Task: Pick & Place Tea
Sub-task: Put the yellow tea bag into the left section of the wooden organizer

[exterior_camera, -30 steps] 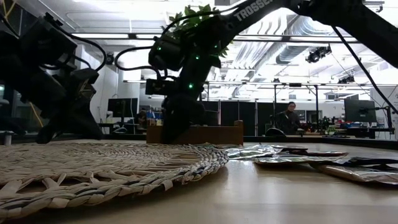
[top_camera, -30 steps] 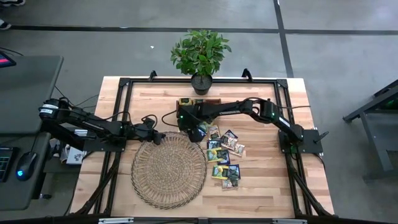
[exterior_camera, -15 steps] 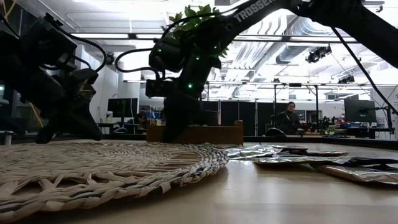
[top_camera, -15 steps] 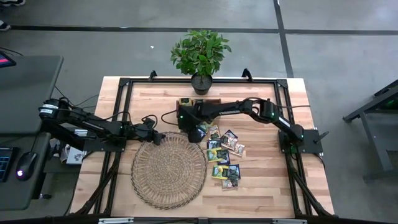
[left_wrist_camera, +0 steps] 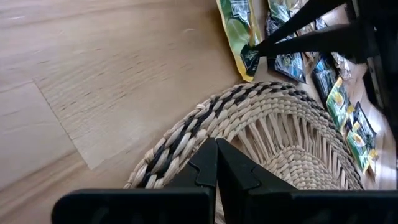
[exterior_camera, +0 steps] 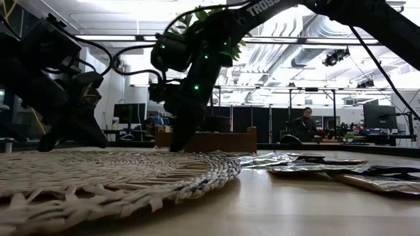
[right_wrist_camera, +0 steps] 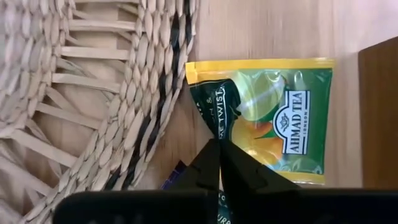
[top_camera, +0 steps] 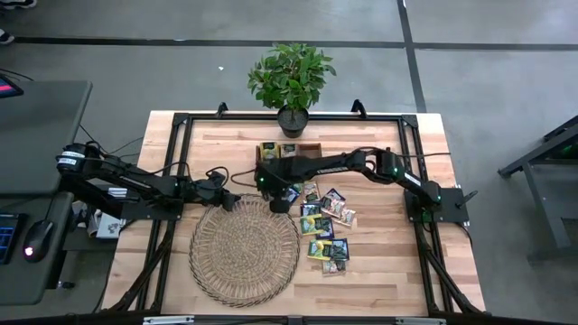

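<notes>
A wooden table seen from above, with two dark robot arms reaching toward its middle. The right gripper [top_camera: 278,202] points down at the far right rim of the round wicker mat [top_camera: 245,249], its fingertips pressed together and pinching the corner of a yellow-green tea sachet [right_wrist_camera: 273,127]. That sachet lies on the bare wood just beside the mat's edge, directly under the gripper. The other tea sachets [top_camera: 327,226], yellow-green and dark, lie scattered in a cluster on the table to the right of the mat, close to the gripper's right side. A small wooden tray [top_camera: 291,150] sits just beyond, near a potted plant [top_camera: 291,77]. The left gripper [top_camera: 230,200] waits over the mat's far left rim, fingers closed and holding nothing.
</notes>
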You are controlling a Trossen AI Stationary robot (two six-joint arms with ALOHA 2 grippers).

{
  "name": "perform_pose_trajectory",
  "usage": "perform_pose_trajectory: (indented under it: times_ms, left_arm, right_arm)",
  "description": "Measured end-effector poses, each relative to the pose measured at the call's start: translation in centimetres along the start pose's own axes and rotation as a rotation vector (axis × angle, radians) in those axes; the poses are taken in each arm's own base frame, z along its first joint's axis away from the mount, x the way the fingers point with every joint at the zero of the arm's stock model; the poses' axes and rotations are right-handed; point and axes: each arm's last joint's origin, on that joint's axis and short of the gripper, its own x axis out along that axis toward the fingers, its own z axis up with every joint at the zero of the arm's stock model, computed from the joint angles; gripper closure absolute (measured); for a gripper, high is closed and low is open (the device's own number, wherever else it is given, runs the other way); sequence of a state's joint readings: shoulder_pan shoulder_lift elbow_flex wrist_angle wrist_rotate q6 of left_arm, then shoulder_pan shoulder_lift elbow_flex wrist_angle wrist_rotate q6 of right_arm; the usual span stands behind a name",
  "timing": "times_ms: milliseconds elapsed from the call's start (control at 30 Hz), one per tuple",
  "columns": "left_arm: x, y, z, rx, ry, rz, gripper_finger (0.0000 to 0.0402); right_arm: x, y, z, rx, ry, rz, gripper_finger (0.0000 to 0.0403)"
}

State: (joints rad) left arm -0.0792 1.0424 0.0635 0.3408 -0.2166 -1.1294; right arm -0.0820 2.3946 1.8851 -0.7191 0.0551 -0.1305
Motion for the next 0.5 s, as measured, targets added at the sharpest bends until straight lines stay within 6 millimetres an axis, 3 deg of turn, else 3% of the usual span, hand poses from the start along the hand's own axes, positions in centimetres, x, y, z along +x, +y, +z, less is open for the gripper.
perform_pose_trajectory:
  times_ms: [200,500]
  left_arm:
    - [0.0,0.0,-0.1,0.022,0.023,-0.012,0.0402]
    - [0.0,0.0,-0.1,0.051,0.033,-0.017,0.0402]
  right_arm:
    - [-2.0,1.3,1.7,-0.020,0.009,-0.041,0.0401]
    - [-7.6,2.0,4.1,0.053,-0.020,-0.063,0.0402]
